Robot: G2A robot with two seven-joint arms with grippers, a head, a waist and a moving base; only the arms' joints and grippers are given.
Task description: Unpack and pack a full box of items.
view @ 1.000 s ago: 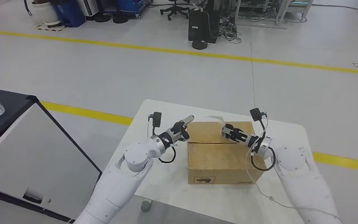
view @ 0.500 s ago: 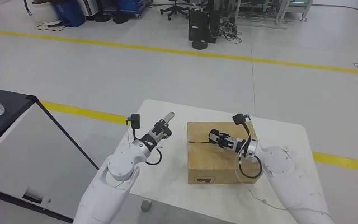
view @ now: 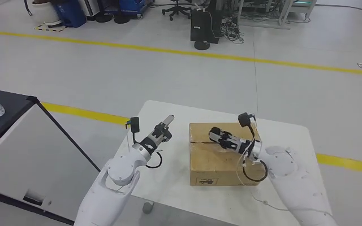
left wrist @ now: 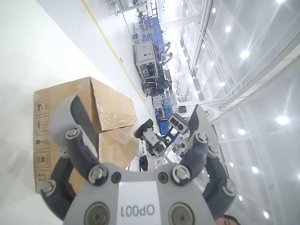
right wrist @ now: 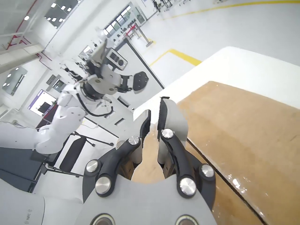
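Note:
A brown cardboard box (view: 223,158) stands in the middle of the white table (view: 169,181), its top flaps down and clear tape along the seam (left wrist: 117,127). My right gripper (view: 215,134) hovers low over the box top (right wrist: 234,129) near the seam's left end. Its fingers (right wrist: 168,115) are slightly apart with nothing seen between them. My left gripper (view: 167,121) is raised in the air left of the box, apart from it. Its fingers (left wrist: 77,118) are spread wide open around nothing. The box (left wrist: 112,108) and the other gripper (left wrist: 146,133) lie beyond them.
A white cabinet with black edges (view: 34,152) stands on the floor left of the table. A thin white cable (view: 271,200) lies on the table near the right arm. Bare table lies left of and in front of the box.
My left gripper pulled away from the box's left top edge, out to the left. My right gripper slid left across the box top along the seam.

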